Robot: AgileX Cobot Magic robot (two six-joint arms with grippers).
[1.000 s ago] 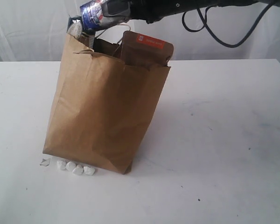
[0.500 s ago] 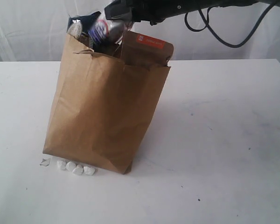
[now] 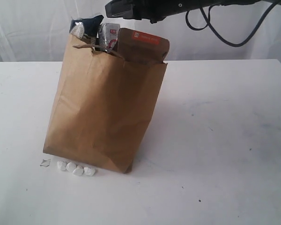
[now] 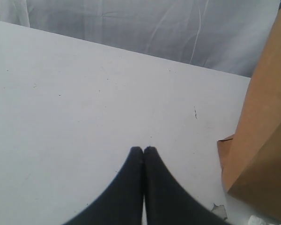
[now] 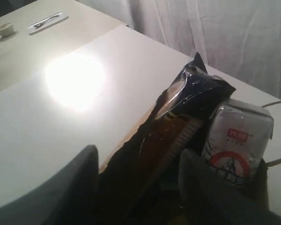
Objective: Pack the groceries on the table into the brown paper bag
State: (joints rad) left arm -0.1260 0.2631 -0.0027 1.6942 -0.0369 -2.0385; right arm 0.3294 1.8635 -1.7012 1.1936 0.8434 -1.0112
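The brown paper bag (image 3: 103, 108) stands upright on the white table (image 3: 225, 140). Sticking out of its top are the dark spaghetti packet (image 3: 84, 26), the small blue-white carton (image 3: 108, 36) and the orange-labelled brown pouch (image 3: 143, 44). My right gripper (image 3: 114, 9) hovers just above the bag's mouth. In the right wrist view it (image 5: 139, 153) is open and holds nothing, with the packet (image 5: 187, 103) and carton (image 5: 239, 140) below it. My left gripper (image 4: 144, 149) is shut and empty, low over the table (image 4: 84, 93) beside the bag (image 4: 267, 131).
Small white pebble-like bits (image 3: 76, 168) and a torn paper scrap (image 3: 45, 162) lie at the bag's front foot. A black cable (image 3: 215, 33) hangs from the right arm. A white curtain runs behind. A second table with a tray (image 5: 47, 21) shows in the right wrist view.
The carton left my right gripper, tipped and dropped into the bag's mouth, where it now stands. The gripper stays above, empty. The pouch and the bag's rim shifted slightly.
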